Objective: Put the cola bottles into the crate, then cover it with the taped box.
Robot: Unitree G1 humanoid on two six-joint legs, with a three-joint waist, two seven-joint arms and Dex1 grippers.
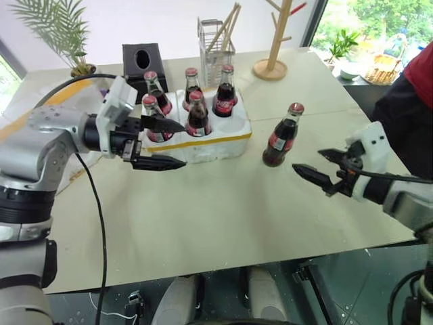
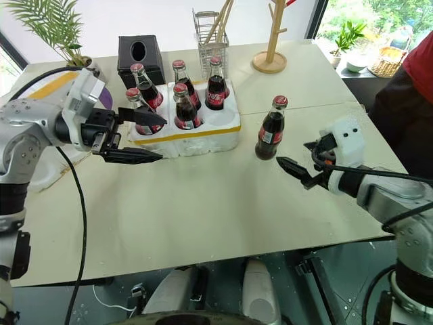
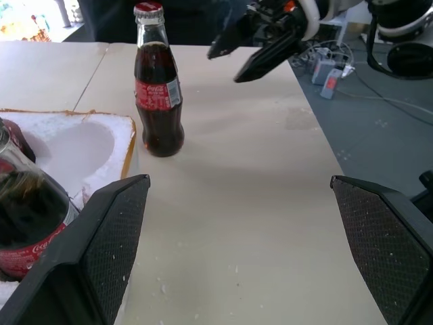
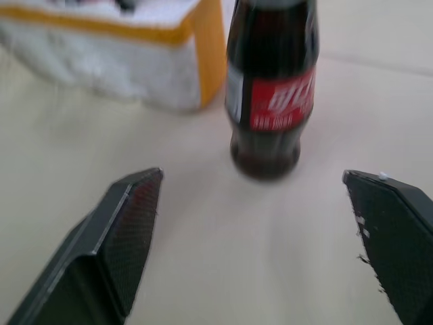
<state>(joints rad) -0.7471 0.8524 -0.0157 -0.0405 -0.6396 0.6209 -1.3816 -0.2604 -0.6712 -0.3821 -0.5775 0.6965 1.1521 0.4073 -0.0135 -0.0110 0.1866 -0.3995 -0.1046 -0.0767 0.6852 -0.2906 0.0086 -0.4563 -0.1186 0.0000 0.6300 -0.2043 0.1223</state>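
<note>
From the head I'm looking forward and down over the table (image 1: pixel 223 203), both eyes taking in the same scene from slightly offset spots. My left wrist camera is looking low across the tabletop, close, between the left gripper (image 3: pixel 240 250) fingers toward the lone bottle (image 3: pixel 157 88) and the right gripper (image 3: pixel 254 40) beyond it. My right wrist camera is sitting closer still, facing that same bottle (image 4: pixel 274 88) beside the crate (image 4: pixel 135 47) corner.

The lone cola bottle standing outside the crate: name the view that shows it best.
Left wrist view: the lone bottle stands whole, cap to base, on the table beside the crate. Both eye views show it whole but smaller. The right wrist view cuts off its cap.
</note>
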